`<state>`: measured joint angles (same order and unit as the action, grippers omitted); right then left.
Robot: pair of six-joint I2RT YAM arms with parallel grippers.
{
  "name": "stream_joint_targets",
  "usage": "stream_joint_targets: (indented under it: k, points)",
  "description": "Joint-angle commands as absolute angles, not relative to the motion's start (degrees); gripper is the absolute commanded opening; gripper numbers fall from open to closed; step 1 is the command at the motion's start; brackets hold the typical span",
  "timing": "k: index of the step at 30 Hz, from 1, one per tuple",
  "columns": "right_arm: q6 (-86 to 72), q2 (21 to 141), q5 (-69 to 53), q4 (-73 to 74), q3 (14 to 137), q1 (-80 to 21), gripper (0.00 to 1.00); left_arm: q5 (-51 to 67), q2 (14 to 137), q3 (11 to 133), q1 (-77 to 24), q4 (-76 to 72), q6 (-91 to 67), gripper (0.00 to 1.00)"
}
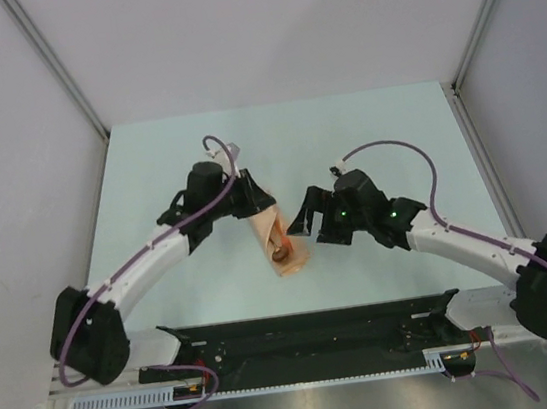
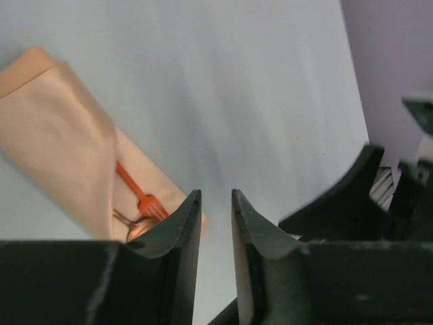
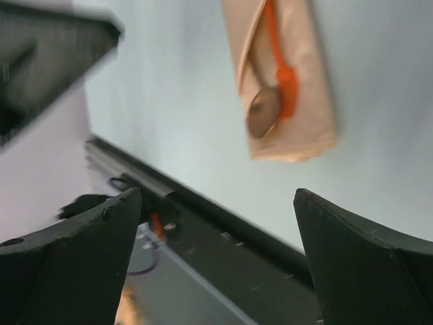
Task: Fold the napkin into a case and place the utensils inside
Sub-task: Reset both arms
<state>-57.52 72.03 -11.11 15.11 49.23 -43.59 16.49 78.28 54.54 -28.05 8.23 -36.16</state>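
Observation:
The peach-orange napkin, folded into a narrow case [image 1: 284, 248] [image 2: 61, 149] [image 3: 308, 88], lies flat on the table between my two arms. From its open fold stick out the utensils: an orange fork [image 2: 140, 195] [image 3: 284, 74] and a brownish spoon [image 3: 262, 112] [image 2: 139, 229], side by side. My left gripper [image 1: 256, 202] [image 2: 216, 198] hovers at the case's far end. Its jaws stand a narrow gap apart with nothing between them. My right gripper [image 1: 303, 219] [image 3: 216, 196] is just right of the case, wide open and empty.
A black rail [image 1: 310, 329] [image 3: 223, 223] runs along the table's near edge in front of the arm bases. Grey walls close in the table at the left, right and back. Part of the right arm [image 2: 365, 196] shows dark in the left wrist view.

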Motion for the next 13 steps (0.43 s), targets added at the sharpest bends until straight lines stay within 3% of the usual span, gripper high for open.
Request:
stream_joint_targets:
  k: [1,8,9,11,12,13]
  points:
    - [-32.45,65.49,-0.10,14.70,43.37,-42.54,1.00,10.64,62.08,43.18,-37.16,-1.47,-28.31,0.33]
    - [-28.30,48.63,7.29,3.78,30.69,-42.10,1.00,1.23,37.81,22.17,-43.42,-14.05,-31.20,0.55]
    - [-28.65,47.39,7.38,3.52,29.72,-42.01,1.00,1.23,35.70,19.02,-43.59,-16.24,-31.20,0.64]
    - [-30.31,45.45,5.90,0.62,25.86,-41.66,1.00,0.18,30.69,16.36,-43.59,-18.18,-32.95,0.74]
    - [-31.11,44.40,5.45,0.62,24.97,-41.57,1.00,-1.65,29.28,13.74,-43.68,-21.33,-34.35,0.99]
    - [-31.72,43.60,5.36,-1.73,24.35,-41.57,1.00,-2.45,28.22,12.14,-43.68,-23.36,-37.06,1.00]
